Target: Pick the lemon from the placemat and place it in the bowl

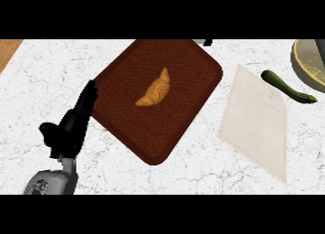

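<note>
1. Nearest the lower edge, one hand is seen: the left hand [67, 130], with its grey forearm below it. Its fingers are held straight and nothing is carried in it. The fingertips lie at the left edge of the brown placemat [135, 132]. The right hand is not shown anywhere.
2. Two mats are counted on the marble counter [192, 176]: the brown placemat at the middle and a pale mat [256, 132] just beside it on the right, the two set apart by a narrow strip of counter.
3. One croissant [155, 89] is seen lying on the brown placemat. No lemon is found on either mat.
4. Farther off, one green zucchini [286, 87] is laid on the counter between the pale mat's far corner and the bowl.
5. Farthest, at the right edge, one bowl [296, 64] is cut off by the frame. A pale yellow lemon-slice pattern [317, 73] is made out inside it, not a lemon.
6. The task therefore cannot be judged to be done, with no lemon seen in the bowl.
</note>
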